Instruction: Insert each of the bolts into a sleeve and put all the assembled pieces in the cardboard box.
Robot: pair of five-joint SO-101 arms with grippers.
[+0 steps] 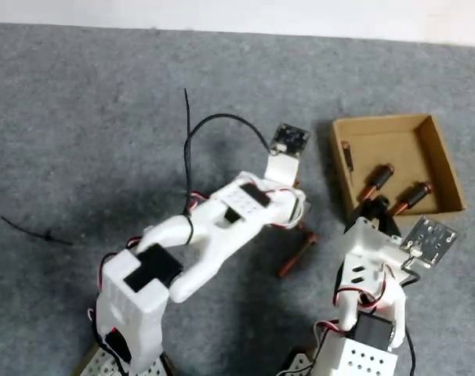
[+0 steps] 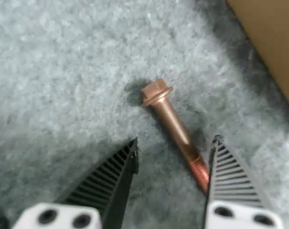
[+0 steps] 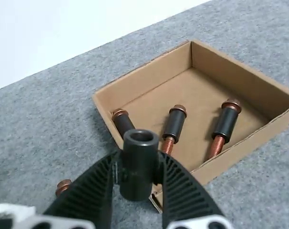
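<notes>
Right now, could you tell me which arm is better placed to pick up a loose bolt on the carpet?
Left. The left hand is open over a copper bolt, fingers either side of its shank. The right hand is shut on a black sleeve near the cardboard box.

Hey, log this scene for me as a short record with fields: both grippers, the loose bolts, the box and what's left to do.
left gripper: open, over a loose bolt
bolts: two lying flat on grey carpet, no sleeve on either
right gripper: shut on a black sleeve, held upright near the box
cardboard box: holds three assembled pieces
remaining: join one bolt and this sleeve, sleeve the other bolt too, then box both
</notes>
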